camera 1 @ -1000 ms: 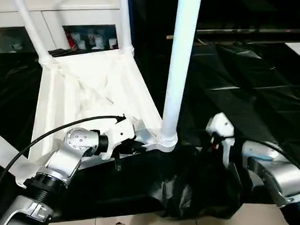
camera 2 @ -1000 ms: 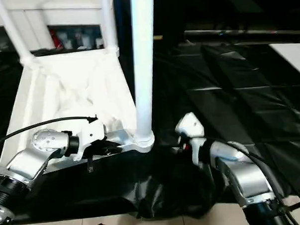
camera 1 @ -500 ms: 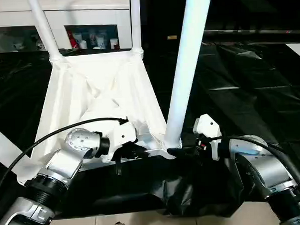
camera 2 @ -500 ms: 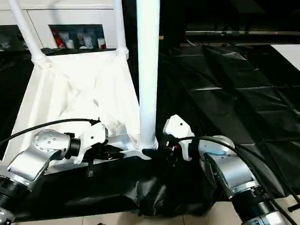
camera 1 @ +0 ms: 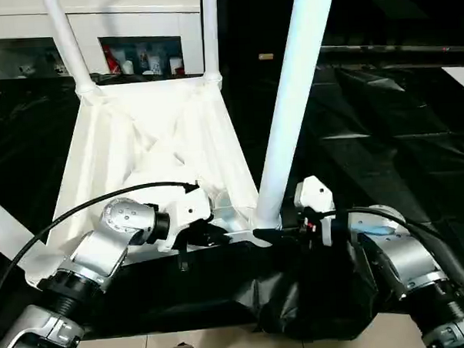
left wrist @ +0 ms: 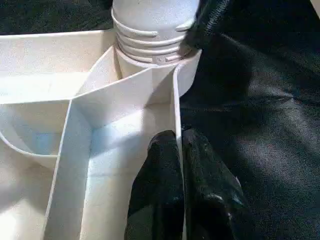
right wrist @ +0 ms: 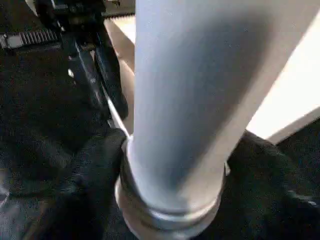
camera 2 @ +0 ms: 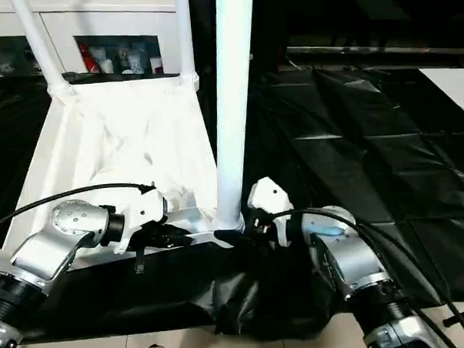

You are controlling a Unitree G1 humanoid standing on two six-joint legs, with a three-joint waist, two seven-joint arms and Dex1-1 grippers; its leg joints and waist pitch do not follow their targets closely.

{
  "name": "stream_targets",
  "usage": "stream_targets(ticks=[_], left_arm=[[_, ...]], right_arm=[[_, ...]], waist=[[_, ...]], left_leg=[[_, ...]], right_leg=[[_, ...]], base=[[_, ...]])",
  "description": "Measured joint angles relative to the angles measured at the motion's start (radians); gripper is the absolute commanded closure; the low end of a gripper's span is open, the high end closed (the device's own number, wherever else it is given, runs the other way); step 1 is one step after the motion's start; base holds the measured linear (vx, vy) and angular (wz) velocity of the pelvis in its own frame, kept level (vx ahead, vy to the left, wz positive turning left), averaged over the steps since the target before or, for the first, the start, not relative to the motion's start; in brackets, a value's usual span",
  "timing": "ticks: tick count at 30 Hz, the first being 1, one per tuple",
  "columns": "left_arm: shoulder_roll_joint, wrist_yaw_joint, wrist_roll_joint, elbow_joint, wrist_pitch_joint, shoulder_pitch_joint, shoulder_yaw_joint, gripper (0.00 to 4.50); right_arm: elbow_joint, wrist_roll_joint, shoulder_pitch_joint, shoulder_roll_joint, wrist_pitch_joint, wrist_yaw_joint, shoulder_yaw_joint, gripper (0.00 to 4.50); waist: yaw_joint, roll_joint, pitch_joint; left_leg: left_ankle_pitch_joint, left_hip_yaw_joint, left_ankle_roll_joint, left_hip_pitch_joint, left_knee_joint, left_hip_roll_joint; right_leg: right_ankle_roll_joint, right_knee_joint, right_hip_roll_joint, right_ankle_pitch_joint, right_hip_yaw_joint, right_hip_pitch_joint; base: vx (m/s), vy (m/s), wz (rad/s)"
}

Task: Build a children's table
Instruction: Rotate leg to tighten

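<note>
The white table top (camera 1: 146, 147) lies underside up on the black-draped surface (camera 1: 385, 152), ribs showing. Two legs (camera 1: 66, 42) (camera 1: 210, 32) stand in the far corner sockets. A third leg (camera 1: 290, 102) rises from the near right socket (left wrist: 150, 45), and a fourth leg (camera 1: 3, 222) runs off at the near left. My left gripper (left wrist: 178, 137) is shut on the top's near rim wall, close to that socket. My right gripper (camera 1: 271, 234) is shut around the base of the near right leg (right wrist: 175, 100), one finger on each side.
A white cabinet (camera 1: 141, 31) with small items on a shelf stands behind the table. The black drape bunches and hangs over the front edge (camera 1: 299, 310), with tiled floor (camera 1: 224, 345) below. A black cable (camera 1: 79, 208) arcs over my left forearm.
My right gripper has come in from the right and closed around the base of the near right leg. The left gripper keeps its hold on the rim. The table top has shifted slightly.
</note>
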Motion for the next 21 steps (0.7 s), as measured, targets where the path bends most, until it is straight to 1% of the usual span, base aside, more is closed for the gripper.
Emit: stream_targets(ticks=[1,2,3,5,8,21], left_arm=[[0.000,0.000,0.000,0.000,0.000,0.000,0.000,4.50],[0.000,0.000,0.000,0.000,0.000,0.000,0.000,4.50],[0.000,0.000,0.000,0.000,0.000,0.000,0.000,4.50],[0.001,-0.004,0.000,0.000,0.000,0.001,0.000,4.50],[0.002,-0.004,0.000,0.000,0.000,0.001,0.000,4.50],[0.002,-0.003,0.004,-0.001,-0.001,0.006,0.005,4.50]], right_arm=[[0.003,0.001,-0.004,0.003,-0.002,0.006,0.000,1.27],[0.006,0.001,-0.005,0.007,-0.005,0.009,0.000,1.57],[0.007,0.002,-0.005,0.009,-0.009,0.011,0.000,1.66],[0.022,0.003,-0.009,0.010,-0.020,0.018,0.000,1.67],[0.031,0.002,-0.012,0.010,-0.032,0.026,0.000,1.92],[0.061,-0.004,-0.017,0.021,-0.069,0.035,-0.002,1.99]], waist=[[0.000,0.000,0.000],[0.000,0.000,0.000],[0.000,0.000,0.000],[0.000,0.000,0.000],[0.000,0.000,0.000],[-0.002,0.000,0.000]], left_leg=[[0.000,0.000,0.000,0.000,0.000,0.000],[0.000,0.000,0.000,0.000,0.000,0.000],[0.000,0.000,0.000,0.000,0.000,0.000],[0.000,0.000,0.000,0.000,0.000,0.000],[0.000,0.000,0.000,0.000,0.000,0.000],[0.000,0.000,0.000,0.001,-0.001,0.000]], right_leg=[[0.000,0.000,0.000,0.000,0.000,0.000],[0.000,0.000,0.000,0.000,0.000,0.000],[0.000,0.000,0.000,0.000,0.000,0.000],[0.000,0.000,0.000,0.000,0.000,0.000],[0.000,0.000,0.000,0.000,0.000,0.000],[0.000,0.000,0.000,0.000,0.000,0.000]], base=[[0.000,0.000,0.00],[0.000,0.000,0.00],[0.000,0.000,0.00],[0.000,0.000,0.00],[0.000,0.000,0.00],[0.000,0.000,0.00]])
